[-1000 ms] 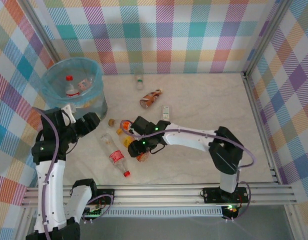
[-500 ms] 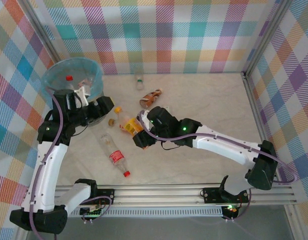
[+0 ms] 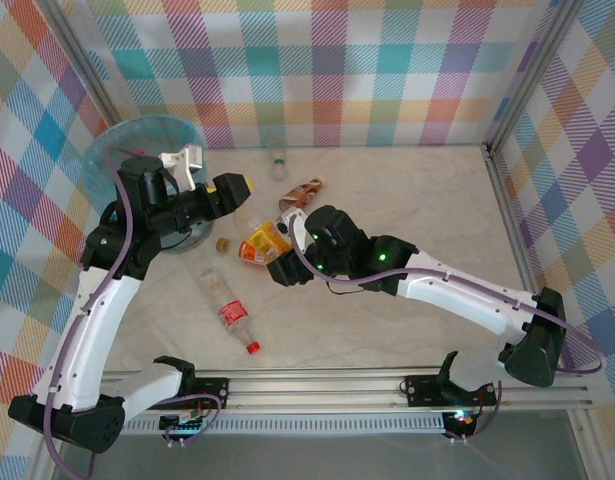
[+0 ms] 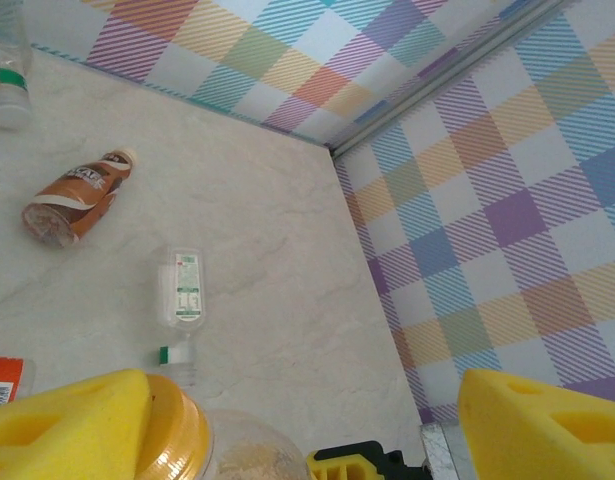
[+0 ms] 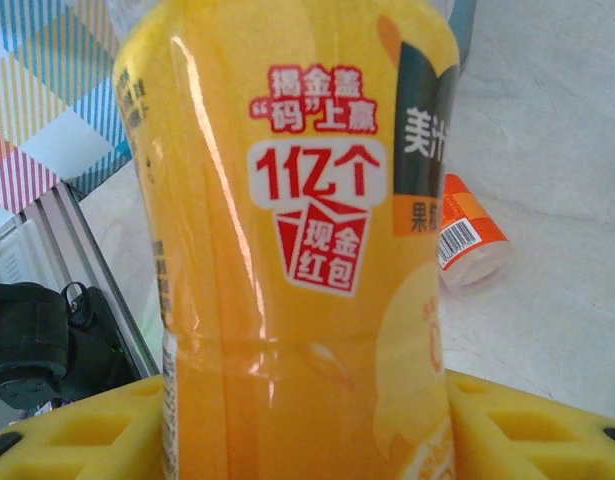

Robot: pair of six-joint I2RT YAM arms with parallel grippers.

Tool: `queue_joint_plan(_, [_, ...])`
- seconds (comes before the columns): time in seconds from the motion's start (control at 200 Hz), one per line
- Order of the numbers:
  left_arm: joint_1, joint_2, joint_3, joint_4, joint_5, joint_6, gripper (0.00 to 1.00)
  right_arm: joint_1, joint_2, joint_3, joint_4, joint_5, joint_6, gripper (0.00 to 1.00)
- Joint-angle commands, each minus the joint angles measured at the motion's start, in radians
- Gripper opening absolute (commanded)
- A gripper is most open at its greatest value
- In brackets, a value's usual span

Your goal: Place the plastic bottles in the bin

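From above, your right gripper [image 3: 277,254] has the orange bottle [image 3: 257,243] looking lifted off the table, well short of the bin [image 3: 99,160] at far left; I'd say it's being held up to your left gripper for a handover. Your left gripper [image 3: 225,188] hangs just beside the bin.

Left wrist: jaws spread wide with the orange bottle's cap and neck between them (a brown bottle [image 4: 77,195] lies on the table beyond).

Right wrist: the yellow fingers [image 5: 82,430] pinch narrow on the orange bottle's [image 5: 287,250] lower body, label upright, so it shouldn't slip.
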Motion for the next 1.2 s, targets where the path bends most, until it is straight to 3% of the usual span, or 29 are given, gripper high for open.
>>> queue_joint_plan(0.0, [-0.019,0.007,0.015,0.041,0.035,-0.021,0.77,-0.004,-0.034,0.005,0.072,-0.019,-0.004,0.57])
queue_joint_plan(0.175, [-0.020,0.008,0.019,0.012,0.004,-0.025,0.73,-0.004,-0.047,-0.011,0.094,-0.024,-0.005,0.57])
queue_joint_plan(0.325, [-0.020,-0.033,0.011,-0.032,-0.149,-0.039,0.79,-0.004,-0.056,-0.013,0.095,-0.004,-0.013,0.56])
queue_joint_plan(0.55, [-0.020,-0.066,-0.017,-0.014,-0.216,-0.073,0.84,-0.004,-0.059,-0.010,0.104,-0.008,-0.021,0.56])
queue_joint_plan(0.79, [-0.020,-0.011,-0.032,0.034,-0.075,-0.128,0.69,-0.004,-0.076,-0.031,0.142,-0.022,-0.028,0.56])
queue_joint_plan(1.01, [-0.020,-0.001,-0.054,0.062,-0.062,-0.150,0.57,-0.004,-0.083,-0.035,0.157,-0.044,-0.034,0.56])
queue_joint_plan(1.195, [-0.020,0.007,-0.045,0.083,-0.048,-0.180,0.39,-0.003,-0.094,-0.065,0.205,-0.051,-0.043,0.57])
